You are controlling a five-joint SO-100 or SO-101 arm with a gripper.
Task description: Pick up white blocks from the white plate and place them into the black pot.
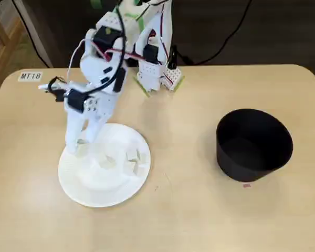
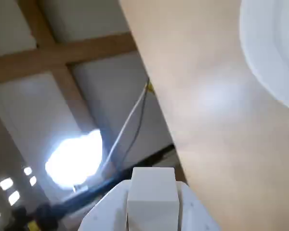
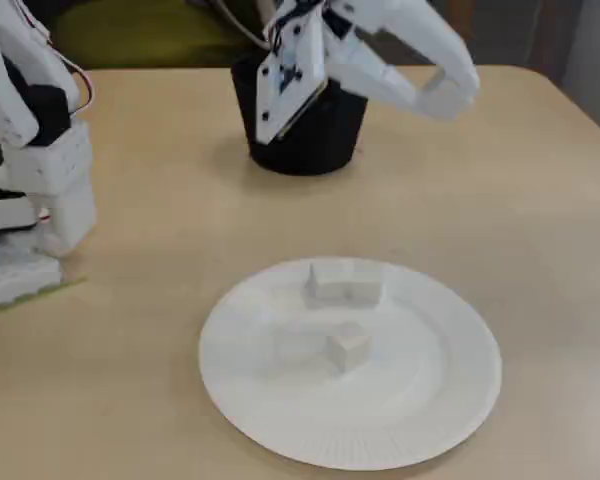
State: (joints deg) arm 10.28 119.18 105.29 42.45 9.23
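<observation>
The white plate [image 1: 94,197] [image 3: 350,450] lies on the wooden table, left of centre in a fixed view. Several white blocks rest on it: a pair [image 1: 132,157] [image 3: 345,283] and a single one [image 1: 107,161] [image 3: 345,345]. My gripper [image 1: 80,142] [image 3: 445,98] hangs raised over the plate's left edge. Its jaws meet at the tips, apparently pinching a small white block [image 1: 82,142]. The black pot [image 1: 254,157] [image 3: 310,140] stands apart, far right of the plate. The wrist view shows the gripper body [image 2: 151,202], bare table and the plate's rim [image 2: 279,48].
The arm's white base [image 1: 157,68] [image 3: 30,200] stands at the table's back edge. A label reading MT18 [image 1: 30,76] sits at the back left. A small red mark [image 1: 247,185] lies in front of the pot. The wrist view shows the table edge with floor beyond.
</observation>
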